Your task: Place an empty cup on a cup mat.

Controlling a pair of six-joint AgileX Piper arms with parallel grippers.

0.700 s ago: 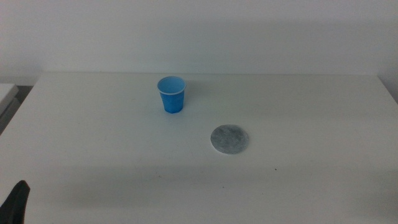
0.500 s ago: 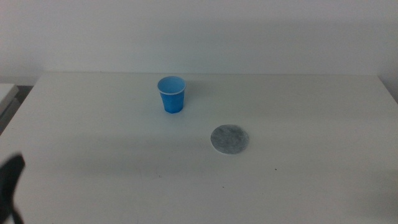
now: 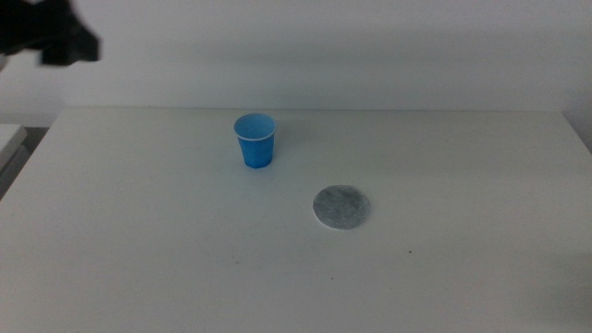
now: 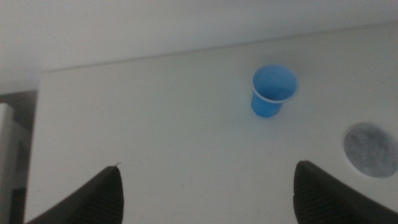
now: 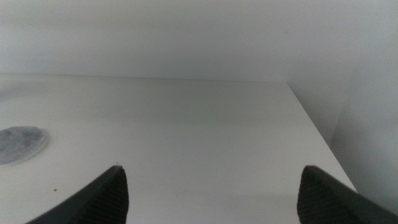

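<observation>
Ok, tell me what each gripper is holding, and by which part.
Nothing is held. The left gripper and right gripper are both open and empty. The cup stands alone on the table, apart from the mat.

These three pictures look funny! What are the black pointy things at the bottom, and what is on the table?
A robot with two arms is sitting at a white table. One camera looks down from above; the other two ride on the arms' wrists. The black shapes are each arm's gripper, its pinching part. The left gripper is open, high above the table, looking down at a small bright blue plastic cup. The right gripper is open too, waiting near the table's edge. Both hold nothing. The cup stands upright and empty. Beside it, not touching, lies a flat round grey speckled cup mat. The cup is not on the mat yet.
</observation>
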